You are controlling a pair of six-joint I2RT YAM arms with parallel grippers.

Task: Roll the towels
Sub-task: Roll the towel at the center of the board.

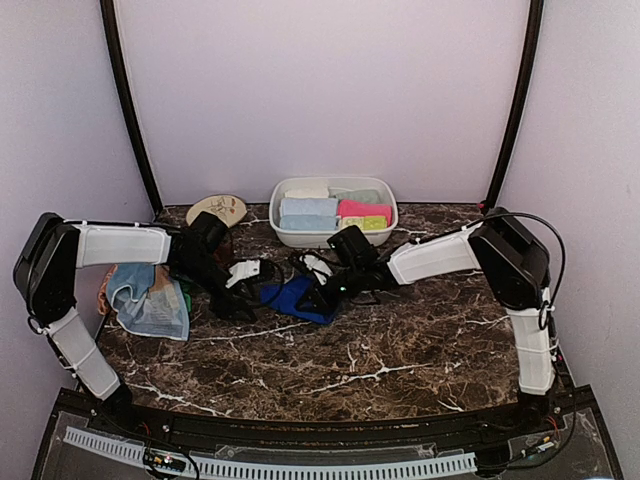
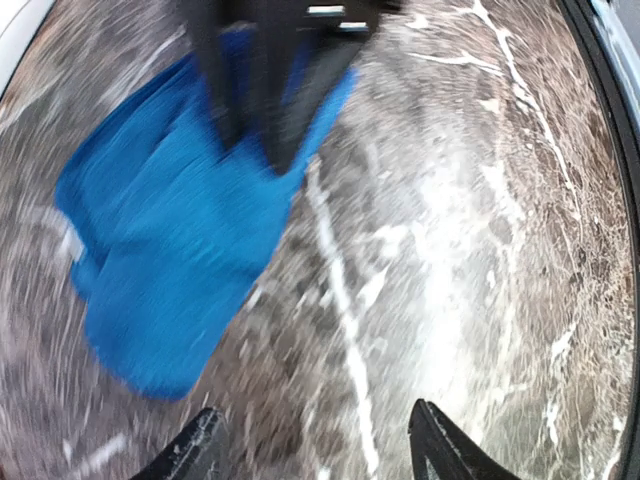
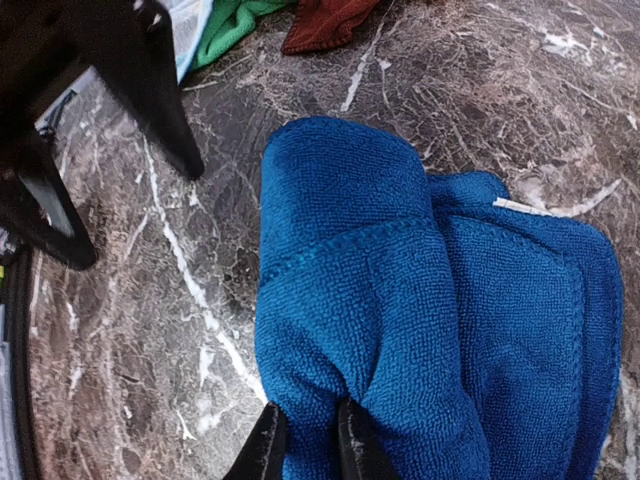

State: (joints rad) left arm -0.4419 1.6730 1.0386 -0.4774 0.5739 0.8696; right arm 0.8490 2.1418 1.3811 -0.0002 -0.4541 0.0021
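No legible text, label or number shows anywhere.

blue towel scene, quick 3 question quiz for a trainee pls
1. True or false: the right fingers are pinching the blue towel.
2. The left fingers are: A open over the table, B shut on a towel, C shut on a plate.
3. Short answer: what holds the pink towel?
Key: 1 true; 2 A; 3 the white tub.
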